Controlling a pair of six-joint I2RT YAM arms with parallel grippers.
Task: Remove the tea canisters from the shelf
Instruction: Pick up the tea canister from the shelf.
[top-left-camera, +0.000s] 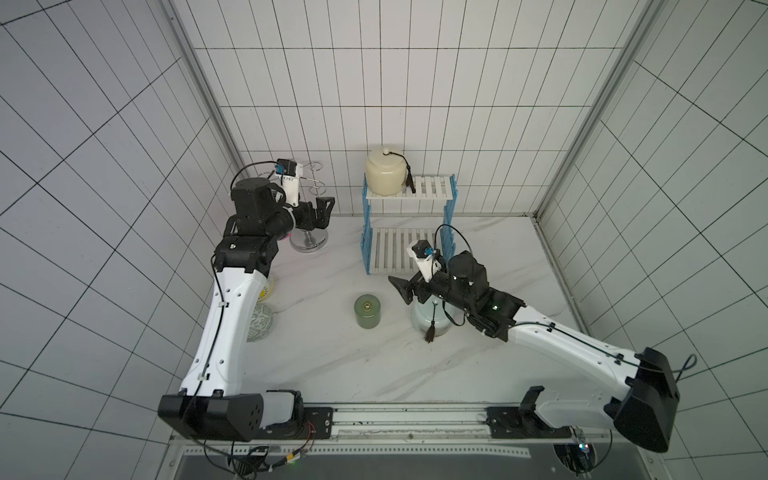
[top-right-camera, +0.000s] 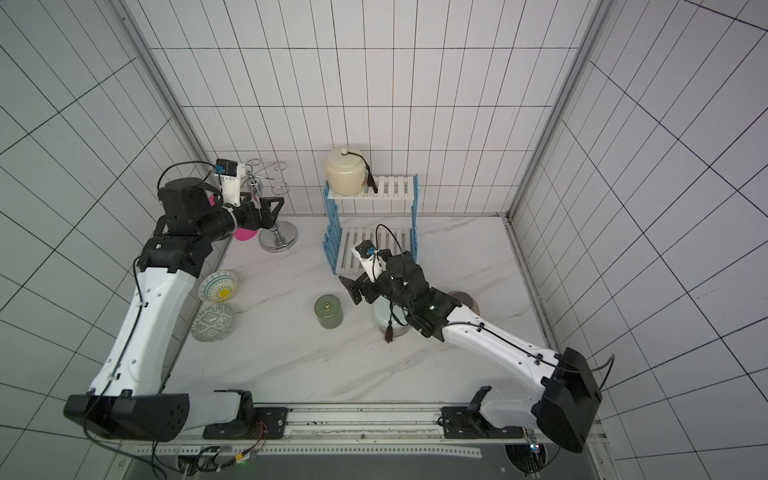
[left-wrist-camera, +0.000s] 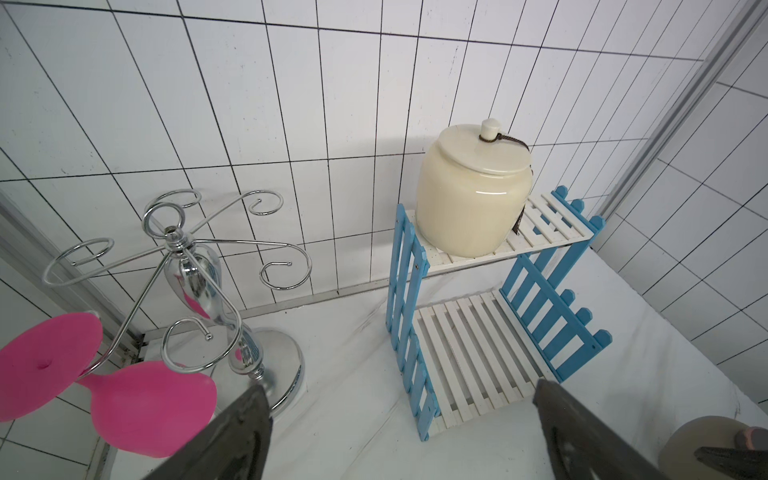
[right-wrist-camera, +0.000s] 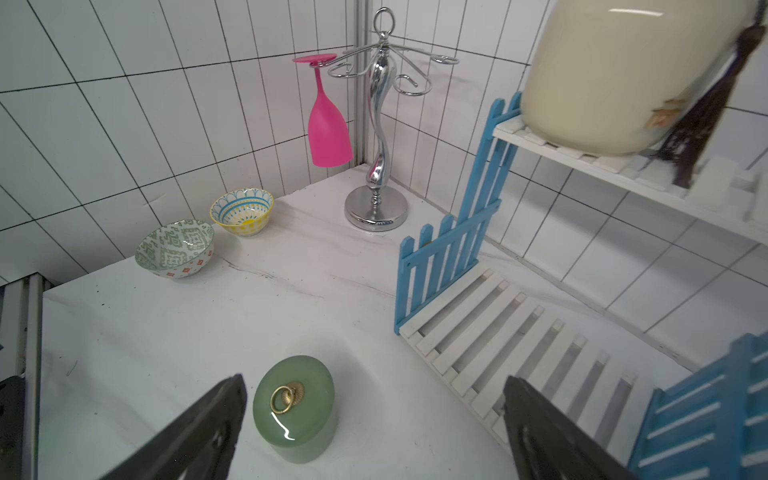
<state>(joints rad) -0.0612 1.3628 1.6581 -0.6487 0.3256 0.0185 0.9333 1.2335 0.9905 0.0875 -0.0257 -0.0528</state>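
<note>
Right wrist view: the right gripper (right-wrist-camera: 374, 377) is spread and empty, near the green canister (right-wrist-camera: 295, 409) on the tabletop (right-wrist-camera: 166, 332). The left gripper (top-left-camera: 327, 212), also spread, is well apart from the cream canister (top-left-camera: 385, 175) on the shelf (top-left-camera: 428, 189).

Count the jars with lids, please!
4. The cream jar is on the top board of the shelf; the green jar is on the table; the pale blue jar and tan jar are partly hidden under the right arm.

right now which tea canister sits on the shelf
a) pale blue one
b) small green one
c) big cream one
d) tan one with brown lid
C: the big cream canister stands on the top board of the shelf, while the green canister and the pale blue canister stand on the table in front of it.
</note>
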